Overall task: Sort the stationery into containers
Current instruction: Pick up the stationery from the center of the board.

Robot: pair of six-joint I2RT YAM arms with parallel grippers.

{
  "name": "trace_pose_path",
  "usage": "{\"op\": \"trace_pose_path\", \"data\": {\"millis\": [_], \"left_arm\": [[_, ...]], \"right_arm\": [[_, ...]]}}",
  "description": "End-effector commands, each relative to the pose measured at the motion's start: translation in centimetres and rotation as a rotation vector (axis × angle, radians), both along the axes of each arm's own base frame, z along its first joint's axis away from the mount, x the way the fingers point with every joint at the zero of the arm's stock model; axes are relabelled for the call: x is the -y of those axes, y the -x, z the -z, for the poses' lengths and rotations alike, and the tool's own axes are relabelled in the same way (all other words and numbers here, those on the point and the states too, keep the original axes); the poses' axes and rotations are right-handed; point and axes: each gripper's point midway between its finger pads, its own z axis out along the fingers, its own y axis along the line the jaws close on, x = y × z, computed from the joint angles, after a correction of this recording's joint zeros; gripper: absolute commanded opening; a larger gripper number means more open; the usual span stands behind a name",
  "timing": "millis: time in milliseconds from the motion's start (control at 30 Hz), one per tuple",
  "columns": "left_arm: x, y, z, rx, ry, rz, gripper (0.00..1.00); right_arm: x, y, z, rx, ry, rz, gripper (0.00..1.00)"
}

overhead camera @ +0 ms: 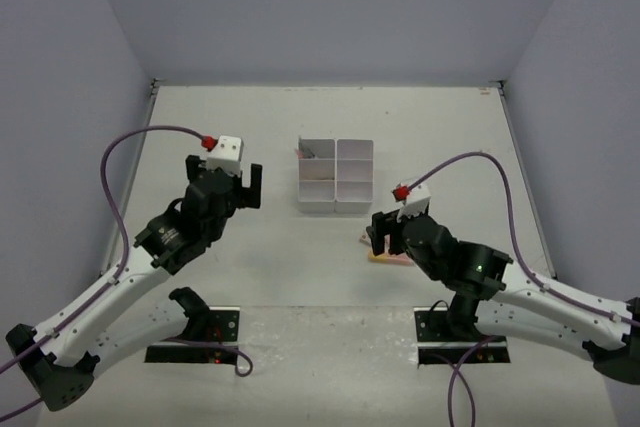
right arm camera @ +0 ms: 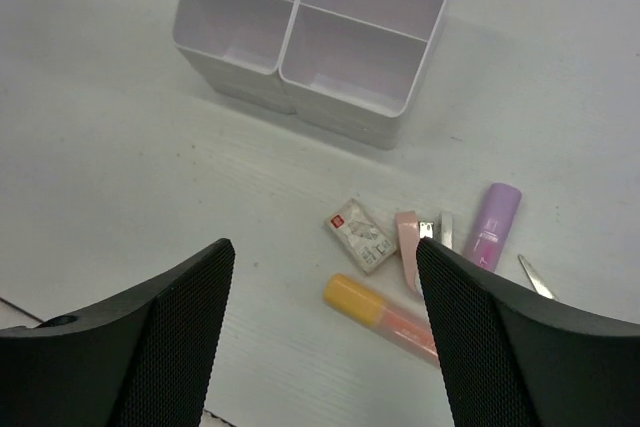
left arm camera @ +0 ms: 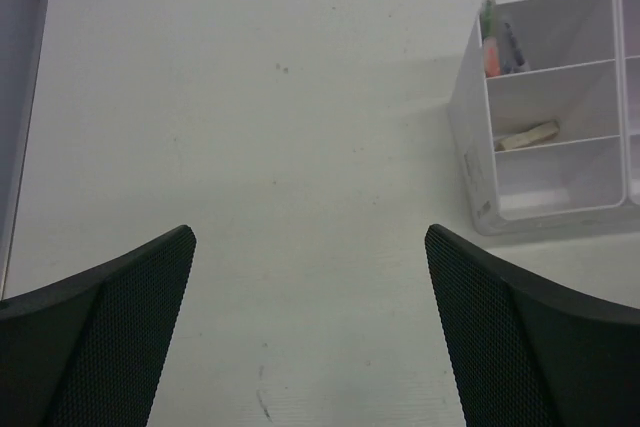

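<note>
The white six-compartment organizer [overhead camera: 335, 175] stands mid-table; it also shows in the left wrist view [left arm camera: 480, 172] and the right wrist view [right arm camera: 310, 37]. In the left wrist view a far compartment holds markers [left arm camera: 497, 42] and the middle one a tan eraser [left arm camera: 528, 136]. My right gripper [right arm camera: 325, 257] is open above loose stationery: an orange marker [right arm camera: 385, 317], a wrapped eraser [right arm camera: 360, 234], a pink strip-like item [right arm camera: 407, 247], a purple marker [right arm camera: 492, 225] and a scissor tip [right arm camera: 535, 277]. My left gripper [left arm camera: 310, 237] is open and empty over bare table, left of the organizer.
The table [overhead camera: 200, 127] is walled on three sides. The arm bases [overhead camera: 195, 332] sit on the near edge. Purple cables [overhead camera: 125, 152] loop off both wrists.
</note>
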Motion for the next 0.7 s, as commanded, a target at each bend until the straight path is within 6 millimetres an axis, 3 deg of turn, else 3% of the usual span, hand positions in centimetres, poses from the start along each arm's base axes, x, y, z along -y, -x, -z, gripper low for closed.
{"op": "trace_pose_path", "data": {"millis": [0,267,400,667], "left_arm": [[-2.1,1.2,2.2,-0.021,-0.005,-0.079,1.00],[-1.4,1.6,2.8,-0.014,0.034,-0.026,1.00],[-0.7,1.8,2.7,-0.010,0.049,0.022,1.00],[0.4,2.1,2.8,-0.015,0.062,0.095,1.00]], "right_arm": [[-0.4,-1.0,0.1,-0.023,0.139,0.017,0.70],[-2.3,-3.1,4.3,-0.207,0.286,-0.108,0.61],[-2.3,-3.8,6.7,-0.269,0.366,-0.121,0.51],[-3.2,-3.8,11.7,-0.396,0.514,-0.204,0.56]]}}
